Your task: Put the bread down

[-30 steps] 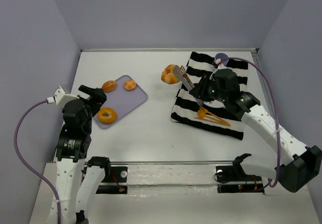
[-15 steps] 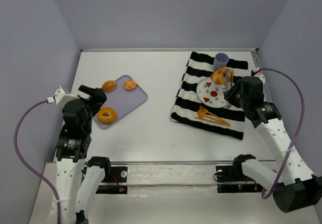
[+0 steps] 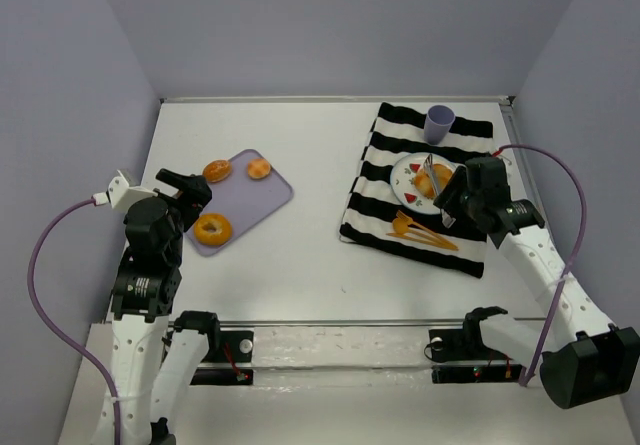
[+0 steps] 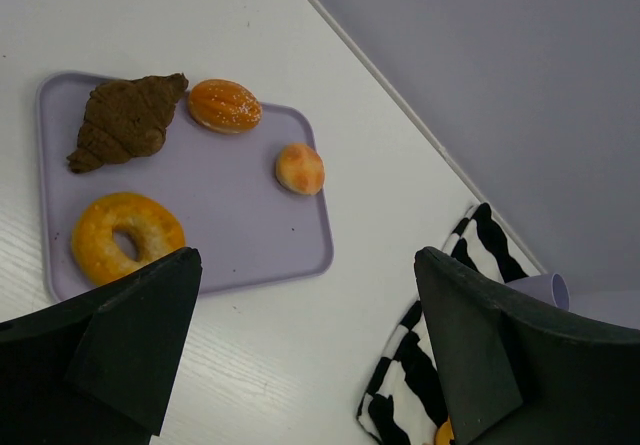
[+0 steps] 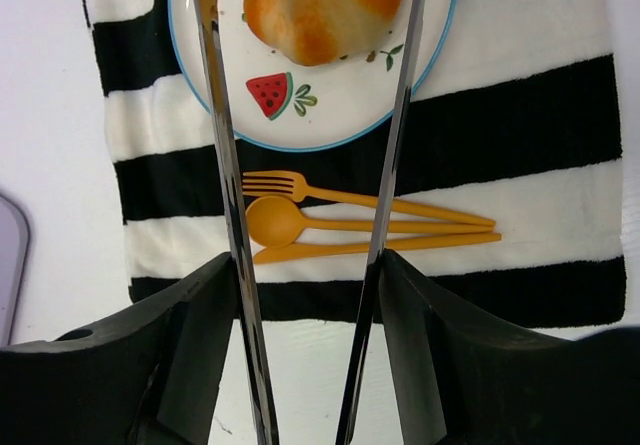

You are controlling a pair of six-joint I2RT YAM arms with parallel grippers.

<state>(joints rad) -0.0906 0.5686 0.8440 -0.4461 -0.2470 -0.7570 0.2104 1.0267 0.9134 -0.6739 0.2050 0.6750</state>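
From above, the right claw (image 3: 450, 197) hangs over a striped cloth (image 3: 390, 140) at the far right of the table (image 3: 310, 255), gripping a pair of metal tongs (image 3: 430, 165) whose tips reach onto a white plate (image 3: 408, 177). The bread (image 3: 438, 177) lies on that plate, with a purple cup (image 3: 438, 122) behind it and orange cutlery (image 3: 420, 231) just in front. Over on the left, the left claw (image 3: 183, 185) sits at the near edge of a lilac tray (image 3: 250, 200) that carries a doughnut (image 3: 212, 229) and two small buns. The left wrist camera shows the left claw (image 4: 307, 255) spread wide with nothing between its fingers (image 4: 130, 335). Beyond it lies the tray (image 4: 200, 215) with a dark croissant (image 4: 125, 122), a seeded bun (image 4: 225, 105), a small roll (image 4: 299, 168) and the doughnut (image 4: 127, 237). The right wrist camera shows the right claw (image 5: 307, 260) set fairly wide, each of its fingers (image 5: 190, 345) bearing on the outside of an arm of the tongs (image 5: 228, 185), which are sprung apart. The bread (image 5: 325, 0) rests on the plate (image 5: 350, 95) between the tong tips. The left blade stands clear of it and the right blade runs along its edge. The cutlery (image 5: 275, 220) lies on the cloth (image 5: 520, 95) below the plate.
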